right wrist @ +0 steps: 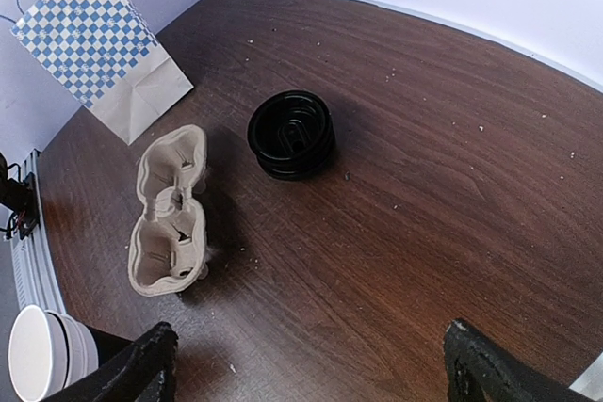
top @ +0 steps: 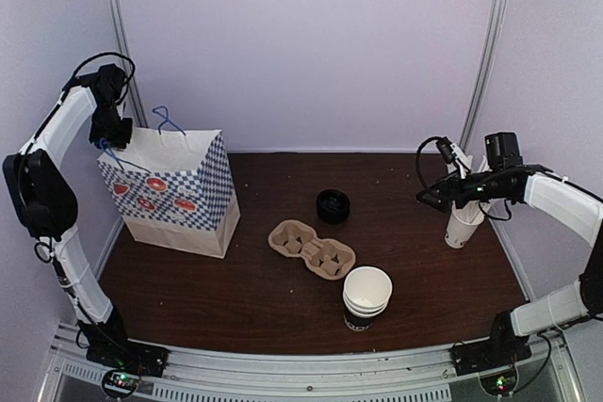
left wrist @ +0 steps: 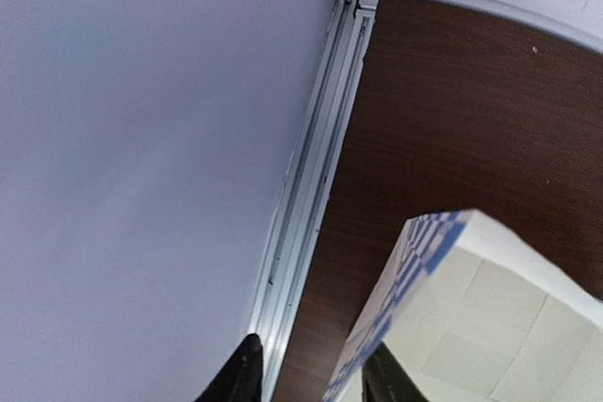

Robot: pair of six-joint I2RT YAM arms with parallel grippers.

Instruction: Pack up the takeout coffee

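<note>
The top view shows the left claw at the paper bag, well left of the cup carrier. Its wrist view shows parted fingers astride the bag's rim, cut off below. The right claw gapes empty, right of the carrier. The black lid sits just behind the carrier; what is beneath it is unclear.

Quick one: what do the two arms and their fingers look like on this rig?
Left arm and right arm: white link shells, black joint housings, thin black cables looping loose near the wrists. Black camera block atop the right wrist. Green lights at both bases. Fingers are plain matte black, no markings visible.
</note>
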